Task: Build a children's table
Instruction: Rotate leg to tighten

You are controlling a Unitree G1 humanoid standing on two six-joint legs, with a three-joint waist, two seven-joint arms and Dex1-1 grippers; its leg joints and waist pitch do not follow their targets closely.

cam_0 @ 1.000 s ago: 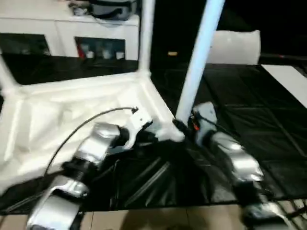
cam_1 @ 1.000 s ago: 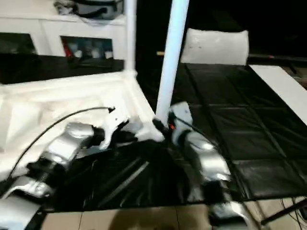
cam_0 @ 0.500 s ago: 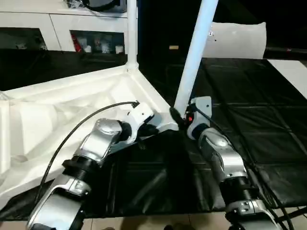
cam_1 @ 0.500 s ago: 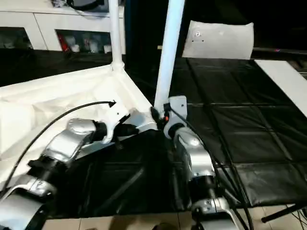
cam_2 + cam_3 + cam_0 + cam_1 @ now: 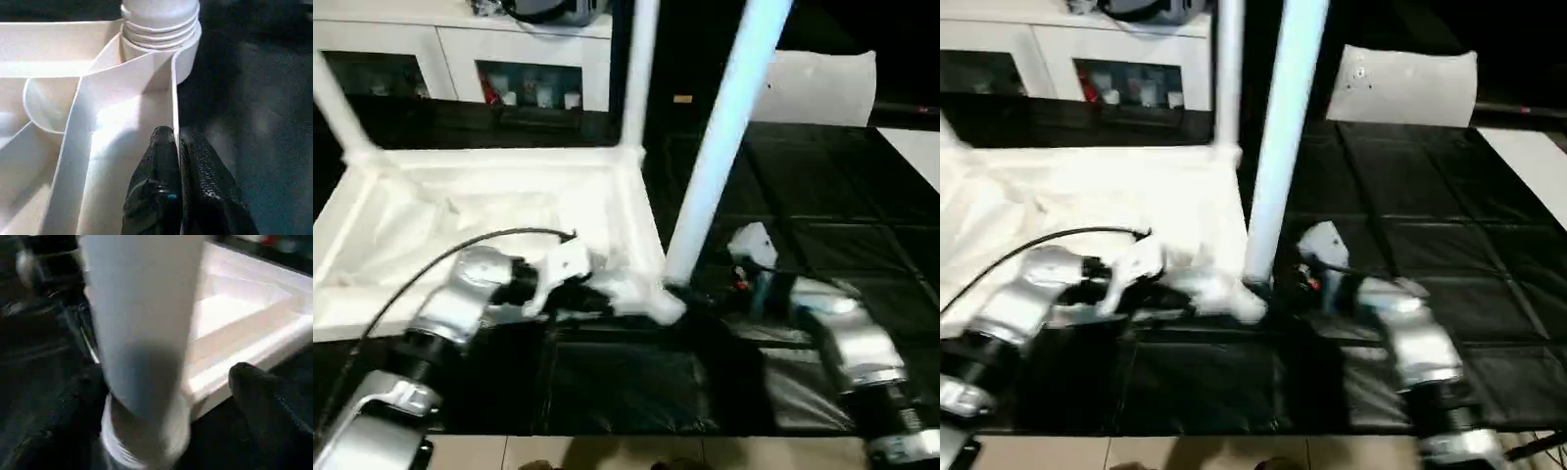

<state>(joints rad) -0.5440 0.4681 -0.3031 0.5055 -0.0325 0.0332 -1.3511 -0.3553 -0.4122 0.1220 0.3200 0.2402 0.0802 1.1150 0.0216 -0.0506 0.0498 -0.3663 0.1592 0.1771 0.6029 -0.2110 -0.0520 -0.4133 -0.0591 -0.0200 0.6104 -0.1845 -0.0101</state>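
The white tabletop (image 5: 489, 196) lies upside down on black mats, ribbed underside up. Three white legs stand in its corner sockets: a near one (image 5: 720, 166), a far one (image 5: 636, 73) and one at the far left (image 5: 337, 113). My left gripper (image 5: 607, 294) is shut on the tabletop's thin rim wall (image 5: 173, 98), a short way from the near leg's threaded base (image 5: 159, 19). My right gripper (image 5: 166, 377) stands open at the foot of the near leg (image 5: 142, 323). Its black fingers (image 5: 264, 401) sit on either side, with a gap showing between this one and the leg.
A white cabinet (image 5: 460, 59) with dark compartments runs along the back. A white pillow-like slab (image 5: 822, 88) leans at the back right, and a white board (image 5: 920, 147) lies at the right edge. Black mats (image 5: 832, 206) cover the work table, with pale flooring (image 5: 607, 455) in front.
My right gripper has spread its fingers away from the near leg. The left gripper keeps its pinch on the rim. The whole head view has shifted.
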